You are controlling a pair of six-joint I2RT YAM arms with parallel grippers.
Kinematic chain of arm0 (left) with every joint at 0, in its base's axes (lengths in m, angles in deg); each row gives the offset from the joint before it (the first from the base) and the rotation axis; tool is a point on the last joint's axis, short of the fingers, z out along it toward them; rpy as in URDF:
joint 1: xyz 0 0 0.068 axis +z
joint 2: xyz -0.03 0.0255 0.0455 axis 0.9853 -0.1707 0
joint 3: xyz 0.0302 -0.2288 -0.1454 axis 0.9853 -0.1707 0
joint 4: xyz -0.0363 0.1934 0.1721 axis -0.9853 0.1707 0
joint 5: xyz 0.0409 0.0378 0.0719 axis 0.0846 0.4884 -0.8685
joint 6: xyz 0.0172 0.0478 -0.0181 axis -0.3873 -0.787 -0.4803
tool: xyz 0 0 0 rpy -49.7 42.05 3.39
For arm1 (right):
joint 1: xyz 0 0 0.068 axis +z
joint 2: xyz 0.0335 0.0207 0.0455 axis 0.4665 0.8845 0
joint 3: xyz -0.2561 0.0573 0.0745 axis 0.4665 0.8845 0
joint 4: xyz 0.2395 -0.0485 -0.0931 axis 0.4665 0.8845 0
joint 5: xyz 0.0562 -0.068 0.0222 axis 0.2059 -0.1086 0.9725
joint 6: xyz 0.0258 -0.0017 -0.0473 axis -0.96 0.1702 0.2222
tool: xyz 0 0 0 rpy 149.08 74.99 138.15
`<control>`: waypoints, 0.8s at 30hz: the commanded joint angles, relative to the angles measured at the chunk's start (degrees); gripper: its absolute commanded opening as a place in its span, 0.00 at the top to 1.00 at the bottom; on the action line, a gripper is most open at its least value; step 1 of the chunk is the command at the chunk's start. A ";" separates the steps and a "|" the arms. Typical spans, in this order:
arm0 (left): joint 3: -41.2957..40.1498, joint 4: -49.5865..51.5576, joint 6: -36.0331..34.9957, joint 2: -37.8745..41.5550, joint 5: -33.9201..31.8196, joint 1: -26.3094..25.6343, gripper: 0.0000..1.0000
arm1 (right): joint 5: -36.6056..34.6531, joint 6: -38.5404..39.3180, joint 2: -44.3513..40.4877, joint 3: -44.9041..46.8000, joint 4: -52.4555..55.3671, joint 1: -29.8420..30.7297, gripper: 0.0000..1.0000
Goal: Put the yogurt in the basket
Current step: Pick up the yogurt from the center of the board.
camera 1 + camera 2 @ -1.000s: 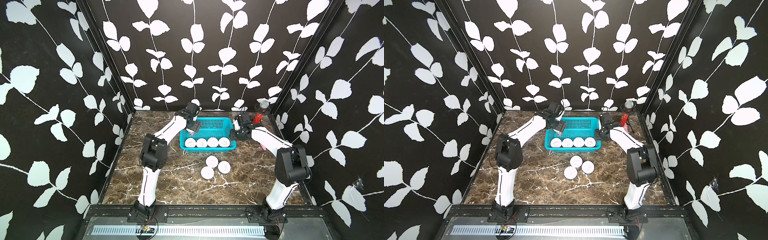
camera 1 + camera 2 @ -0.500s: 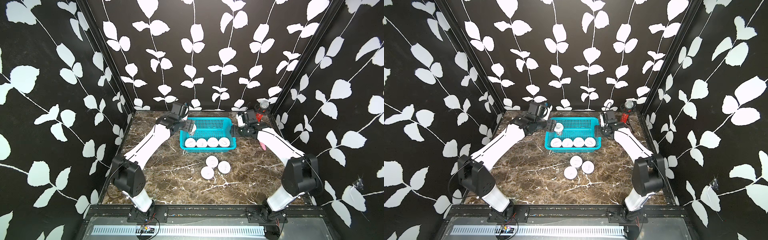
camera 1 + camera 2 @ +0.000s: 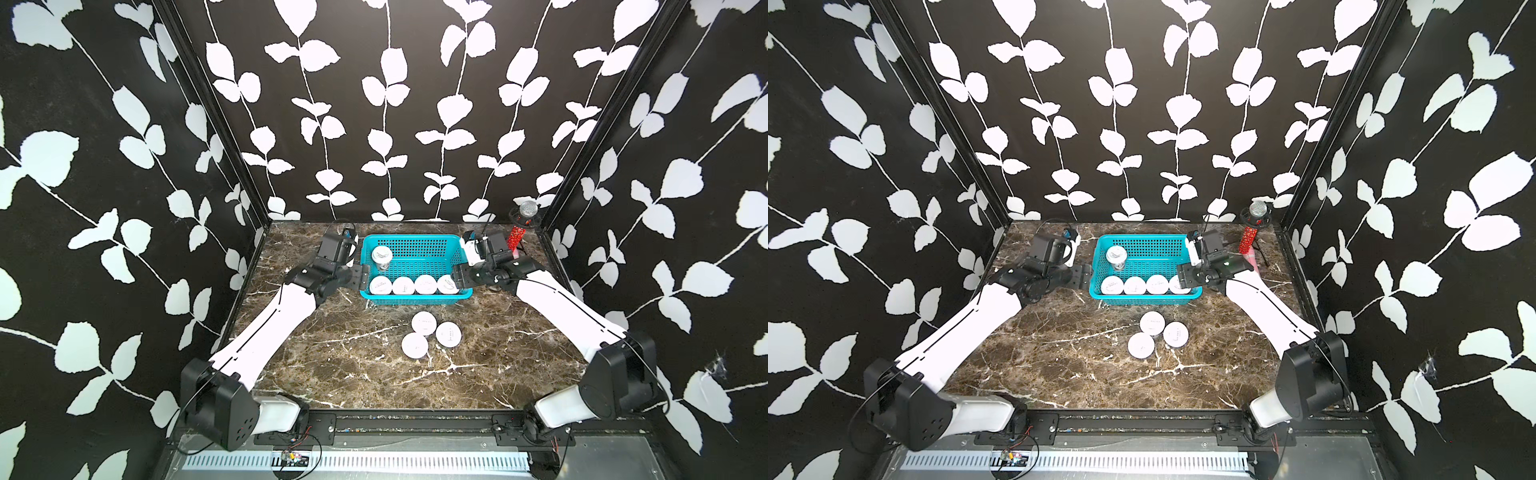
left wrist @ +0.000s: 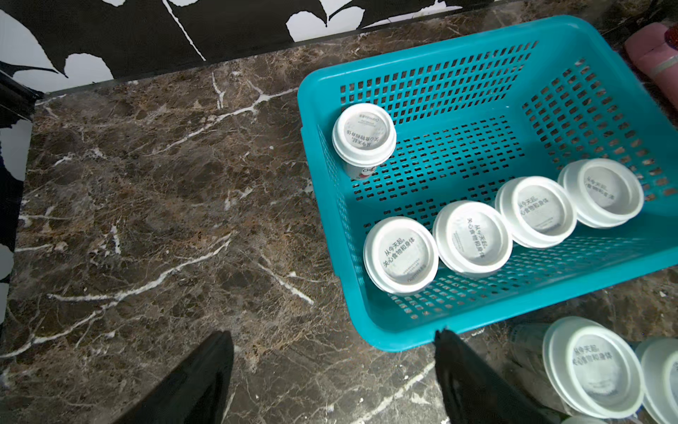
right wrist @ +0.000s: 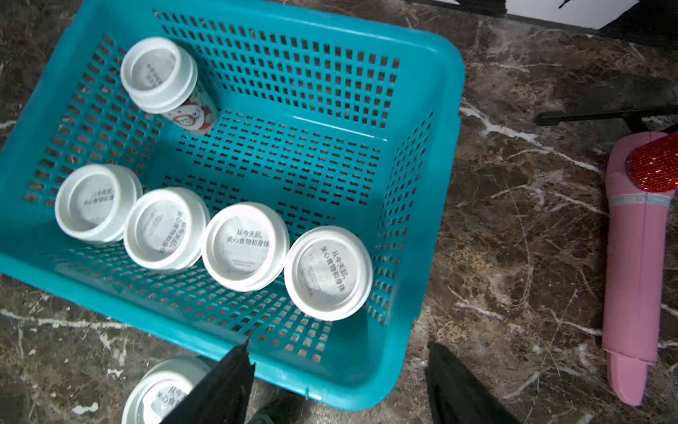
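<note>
Perforated turquoise plastic basket [image 3: 415, 249]; round white-lidded yogurt cups [image 3: 404, 286]; veined marble table [image 3: 353, 374].

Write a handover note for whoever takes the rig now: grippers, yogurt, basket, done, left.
The left gripper is open and empty, beside the left end of the basket.
The right gripper is open and empty at its right end.
In the basket: a row of four cups along the near wall, a fifth cup in the far left corner.
On the table: three cups clustered before the basket.
Done: five of eight. Left: those three.
</note>
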 commanded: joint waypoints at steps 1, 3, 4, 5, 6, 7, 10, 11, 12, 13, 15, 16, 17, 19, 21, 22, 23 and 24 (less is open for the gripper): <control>-3.47 -0.39 2.85 4.91 -1.70 0.31 0.14 | -1.58 1.60 -2.82 1.80 1.28 3.13 0.24; -6.22 0.25 4.15 7.32 -3.49 0.48 0.14 | -1.71 1.79 -3.66 2.32 1.95 5.04 0.24; -7.38 0.48 4.39 8.38 -4.07 0.44 0.14 | -1.67 1.78 -3.93 2.62 2.16 5.95 0.24; -8.73 0.46 4.85 9.68 -4.43 0.42 0.14 | -1.47 1.74 -4.21 2.89 2.60 6.92 0.24; -10.04 0.11 5.21 10.73 -4.11 0.43 0.14 | -1.35 1.70 -4.41 3.23 2.96 7.92 0.24; -10.89 0.02 5.76 11.62 -3.68 0.44 0.14 | -1.25 1.65 -4.55 3.43 3.22 8.65 0.24; -12.88 -0.21 5.26 13.95 -1.48 0.42 0.14 | -1.38 1.61 -5.00 4.32 4.06 11.46 0.24; -13.30 0.38 5.26 14.44 -1.58 0.40 0.14 | -1.27 1.56 -5.22 4.61 4.31 12.37 0.24; -13.70 0.71 4.87 14.84 -1.21 0.47 0.14 | -1.10 1.51 -5.37 4.96 4.42 13.34 0.24; -14.19 0.75 4.41 15.08 -0.66 0.44 0.14 | -0.76 1.46 -5.42 5.03 4.76 14.17 0.24; -14.71 1.11 3.95 15.15 0.18 0.40 0.14 | -0.50 0.94 -5.21 5.10 5.66 16.06 0.23; -14.64 1.28 3.64 15.22 0.51 0.44 0.14 | -0.89 0.62 -4.89 5.06 6.07 16.94 0.23; -14.44 1.49 3.44 15.10 0.65 0.44 0.14 | -1.53 0.26 -4.48 4.96 6.73 18.04 0.23; -14.36 1.50 3.21 15.19 0.57 0.45 0.14 | -2.24 -0.35 -3.64 5.10 7.22 19.65 0.23; -14.47 1.50 3.05 15.22 0.90 0.41 0.14 | -2.63 -0.93 -2.95 5.43 7.19 21.10 0.22; -14.54 1.57 2.98 15.26 1.02 0.44 0.14 | -2.63 -1.19 -2.72 5.48 6.87 21.72 0.22; -14.55 1.58 3.02 15.23 1.24 0.43 0.14 | -2.63 -1.53 -2.34 5.72 6.55 22.34 0.22; -14.58 1.57 3.02 15.19 1.47 0.44 0.14 | -2.56 -1.70 -2.06 5.88 6.28 22.91 0.21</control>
